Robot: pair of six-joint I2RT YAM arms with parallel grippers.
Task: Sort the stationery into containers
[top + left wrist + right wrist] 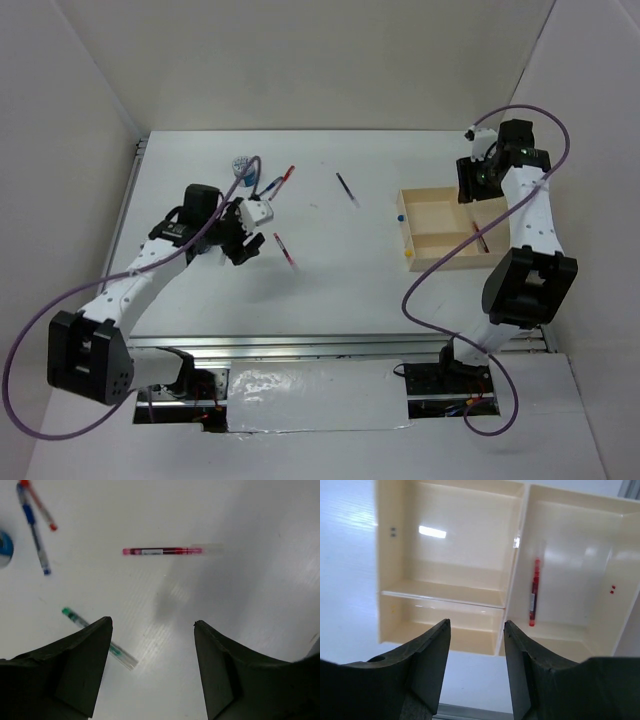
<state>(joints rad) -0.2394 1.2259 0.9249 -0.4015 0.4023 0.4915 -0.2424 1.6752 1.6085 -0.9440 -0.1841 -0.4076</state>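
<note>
Top external coverage shows a white bench [330, 290], on which a shallow rectangular beige plastic tray [440, 262] with inner dividers is set at the right side. The right tool [478, 182] is held above the far part of that tray, and the left tool [240, 238] is held over the left part of the bench.

A thin red pen [285, 250] is seen loose on the bench just to the right of the left tool. A thin dark pen [347, 188] is seen farther back near the middle, well apart from the tray. Near the far left, a thin red-ended pen [287, 176] and a thin blue-ended pen [268, 186] are laid close together. A small round blue-and-white patterned roll [240, 164] is placed just beside them.

From the left wrist camera, the left tool is seen spread wide, with nothing gripped between its dark fingers [75, 665]. Bare bench is visible in the gap, and the thin red pen lies ahead of the tips, untouched. A clear pen with a green end [77, 618] is partly hidden behind one finger.

From the right wrist camera, the right tool is seen parted by a moderate gap, and nothing is held in it. It is aimed down at the tray. A second thin red pen [534, 592] lies lengthwise in the large compartment on the right of that view.
</note>
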